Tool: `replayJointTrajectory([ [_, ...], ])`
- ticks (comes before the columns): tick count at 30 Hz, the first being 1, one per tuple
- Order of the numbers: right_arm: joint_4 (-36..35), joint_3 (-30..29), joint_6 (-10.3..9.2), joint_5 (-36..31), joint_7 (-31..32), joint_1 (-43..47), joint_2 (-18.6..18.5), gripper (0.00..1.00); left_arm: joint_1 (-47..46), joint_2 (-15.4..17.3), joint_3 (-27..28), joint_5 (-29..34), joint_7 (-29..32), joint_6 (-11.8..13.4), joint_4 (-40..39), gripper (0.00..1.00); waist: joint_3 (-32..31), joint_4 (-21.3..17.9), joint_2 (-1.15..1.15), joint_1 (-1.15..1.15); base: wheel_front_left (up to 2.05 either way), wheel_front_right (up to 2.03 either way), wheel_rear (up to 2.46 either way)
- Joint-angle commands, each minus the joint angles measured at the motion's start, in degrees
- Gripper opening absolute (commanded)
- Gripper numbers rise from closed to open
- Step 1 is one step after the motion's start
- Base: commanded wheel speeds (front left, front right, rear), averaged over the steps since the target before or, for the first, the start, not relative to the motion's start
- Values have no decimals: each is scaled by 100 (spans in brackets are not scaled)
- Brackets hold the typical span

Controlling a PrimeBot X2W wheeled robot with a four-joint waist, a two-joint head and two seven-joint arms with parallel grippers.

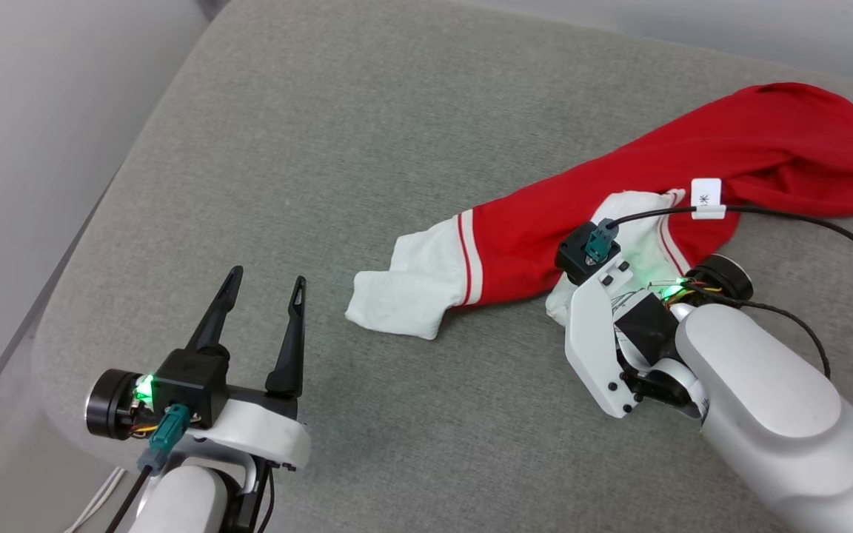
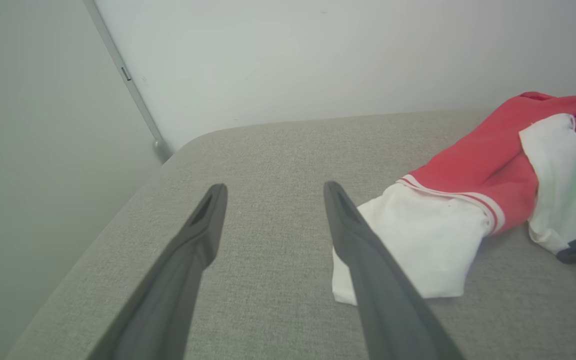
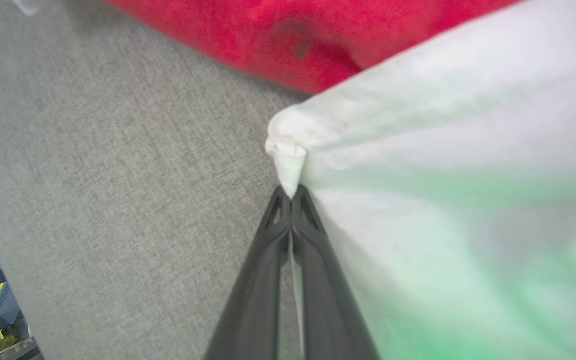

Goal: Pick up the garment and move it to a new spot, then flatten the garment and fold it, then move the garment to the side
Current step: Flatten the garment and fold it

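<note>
**Head view:** One garment [image 1: 619,178] is found crumpled on the right of the grey padded surface [image 1: 323,148], neither flattened nor folded. Two white sleeves [image 1: 404,292] are counted. The left end effector [image 1: 268,275] is spread and empty, near the garment but not touching it.

**Left wrist view:** The garment is seen just beside the spread fingers [image 2: 203,220], ungripped.

**Right wrist view:** The right end effector [image 3: 290,192] is pressed together, pinching a white sleeve edge. The pick-up is judged to be begun only. Moving, flattening, folding and setting aside remain.

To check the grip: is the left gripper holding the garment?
No: the left gripper stands open with only the grey cushion between its fingers, and the garment lies beside it.
</note>
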Motion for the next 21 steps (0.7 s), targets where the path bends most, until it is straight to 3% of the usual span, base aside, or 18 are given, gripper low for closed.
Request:
replayJointTrajectory([
  [1, 251, 101, -6, 0, 6, 310, -129, 0, 40, -11, 56, 33, -14, -31, 24, 100, -43, -105, 0, 0, 0, 0, 0],
  [9, -400, -499, -4, 228, -951, 367, -196, 0, 231, 71, 370, 201, -14, -116, 66, 100, -511, -757, 0, 0, 0, 0, 0],
  [21, -1046, -2946, -3, 243, -1665, 1689, -340, 0, 685, 205, 754, 264, -14, -114, -49, 100, -994, -1740, 0, 0, 0, 0, 0],
])
